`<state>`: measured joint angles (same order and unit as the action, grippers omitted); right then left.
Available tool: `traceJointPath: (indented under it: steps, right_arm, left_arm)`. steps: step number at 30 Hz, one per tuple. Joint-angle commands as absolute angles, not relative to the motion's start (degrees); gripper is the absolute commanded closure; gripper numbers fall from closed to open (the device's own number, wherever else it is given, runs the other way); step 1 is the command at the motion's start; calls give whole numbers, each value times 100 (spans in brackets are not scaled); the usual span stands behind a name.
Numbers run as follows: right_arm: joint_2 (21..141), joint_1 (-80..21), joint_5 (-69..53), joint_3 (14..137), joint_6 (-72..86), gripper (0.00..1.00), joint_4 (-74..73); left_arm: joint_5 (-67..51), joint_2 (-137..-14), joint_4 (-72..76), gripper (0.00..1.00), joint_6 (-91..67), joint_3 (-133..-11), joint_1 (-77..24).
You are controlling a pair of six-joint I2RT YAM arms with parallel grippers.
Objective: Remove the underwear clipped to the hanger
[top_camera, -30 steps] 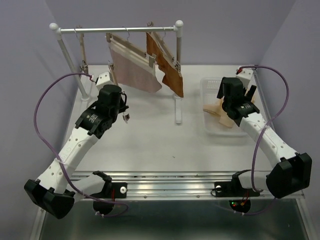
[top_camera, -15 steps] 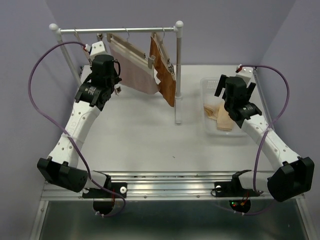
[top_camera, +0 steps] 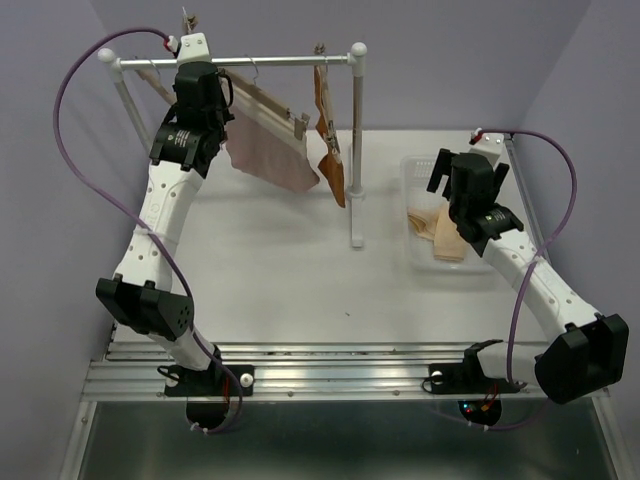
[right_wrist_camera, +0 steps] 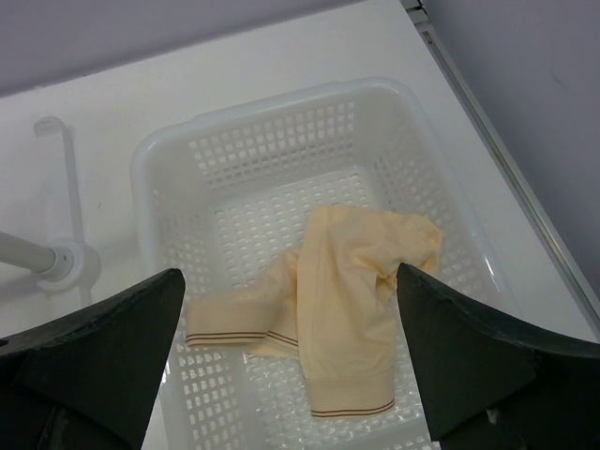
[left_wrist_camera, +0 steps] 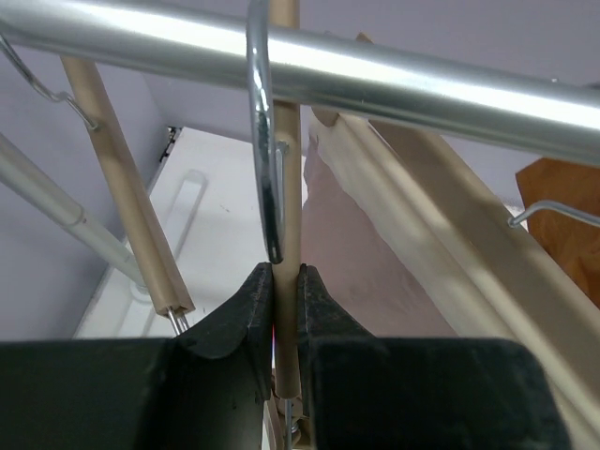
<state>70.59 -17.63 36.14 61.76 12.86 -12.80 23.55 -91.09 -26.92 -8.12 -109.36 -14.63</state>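
Observation:
The dusty pink underwear [top_camera: 270, 150] hangs clipped to a wooden hanger on the metal rail [top_camera: 270, 60]. It also shows in the left wrist view [left_wrist_camera: 361, 272]. The rust brown underwear [top_camera: 334, 168] hangs edge-on on the hanger to its right [left_wrist_camera: 562, 211]. The pale cream underwear [right_wrist_camera: 347, 309] lies in the white basket [right_wrist_camera: 281, 122] at the right [top_camera: 438, 235]. My left gripper [top_camera: 190, 62] is raised to the rail and shut on the wooden bar of a hanger [left_wrist_camera: 286, 281], just below its metal hook [left_wrist_camera: 262, 141]. My right gripper [right_wrist_camera: 286, 281] is wide open above the basket [top_camera: 470, 212].
Another wooden hanger bar [left_wrist_camera: 122, 206] hangs left of my left gripper. The rail stands on two white posts, one at the left [top_camera: 135, 115] and one at the right [top_camera: 356, 150] with a foot on the table. Purple walls close in behind and beside.
My left arm rose higher, up to the rail, closed on a hanger bar. The pink and brown pieces swung and turned. My right arm barely moved.

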Motion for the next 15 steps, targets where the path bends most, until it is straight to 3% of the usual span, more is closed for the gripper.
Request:
traceJointPath:
  steps: [1,15]
  right_arm:
    - [6996,-1731,3595,6152,1239,0,-1002]
    - [7102,-1731,3525,6152,1283,0,-993]
  left_arm:
    - [2417,-9184,-2523,100,-466,-11566,-1389]
    - [2206,-9773,-2637,100,-114,-12340,-862]
